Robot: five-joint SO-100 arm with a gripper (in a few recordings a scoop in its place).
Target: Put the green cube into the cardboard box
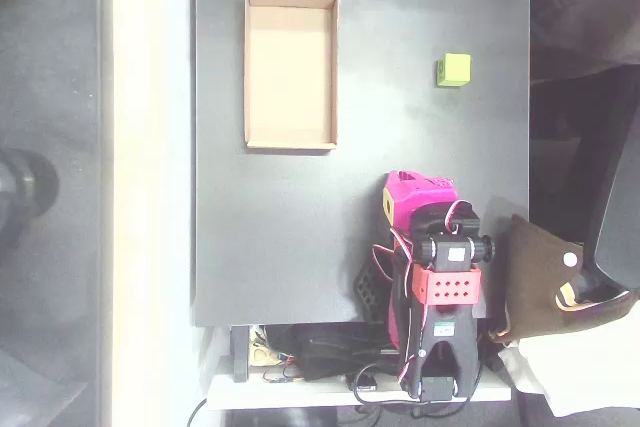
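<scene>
The green cube (455,70) is a small lime block resting on the dark table near its right edge, towards the far side. The cardboard box (291,142), a shallow tan tray with nothing in it, lies at the table's far left. My magenta gripper (418,185) sits folded over the arm's base at the near right, well below the cube and to the right of the box. Its fingers are bunched under the wrist, so the gap between them is hidden. It touches neither the cube nor the box.
The black table top (280,237) spans the middle of the overhead view, with bare surface between box, cube and arm. Cables and a black part (368,292) cluster by the arm's base. A brown object (535,272) lies off the table's right edge.
</scene>
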